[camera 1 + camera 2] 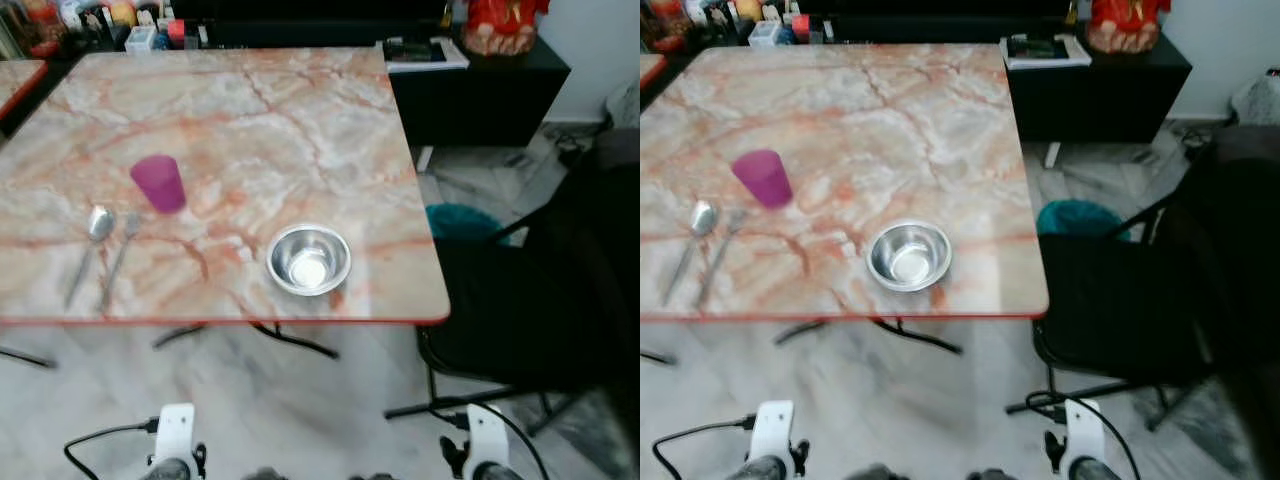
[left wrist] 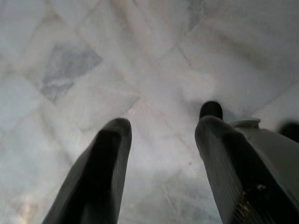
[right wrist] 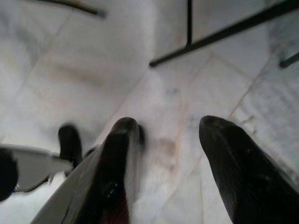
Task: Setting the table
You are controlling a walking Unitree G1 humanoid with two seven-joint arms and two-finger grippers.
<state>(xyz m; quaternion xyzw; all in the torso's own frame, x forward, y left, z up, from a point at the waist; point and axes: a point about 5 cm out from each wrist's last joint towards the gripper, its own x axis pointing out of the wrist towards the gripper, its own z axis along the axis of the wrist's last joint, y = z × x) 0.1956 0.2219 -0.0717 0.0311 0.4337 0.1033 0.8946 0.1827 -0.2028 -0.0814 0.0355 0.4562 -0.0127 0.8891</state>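
On the marble-patterned table (image 1: 300, 110) a steel bowl (image 1: 308, 259) sits near the front edge. To its left stands a purple cup (image 1: 159, 183), with a spoon (image 1: 92, 245) and a fork (image 1: 120, 256) lying side by side in front of it. Both arms hang low below the table's edge. My left gripper (image 2: 163, 133) is open over the pale floor tiles, with nothing between its fingers. My right gripper (image 3: 170, 133) is likewise open above the floor, near thin black chair legs (image 3: 219, 32).
A black chair (image 1: 540, 290) stands at the table's right side, with a teal object (image 1: 462, 220) on the floor beyond it. A dark low cabinet (image 1: 480, 90) holds a red figure (image 1: 498, 22) at the back right. Small bottles and boxes (image 1: 120, 22) crowd the far left.
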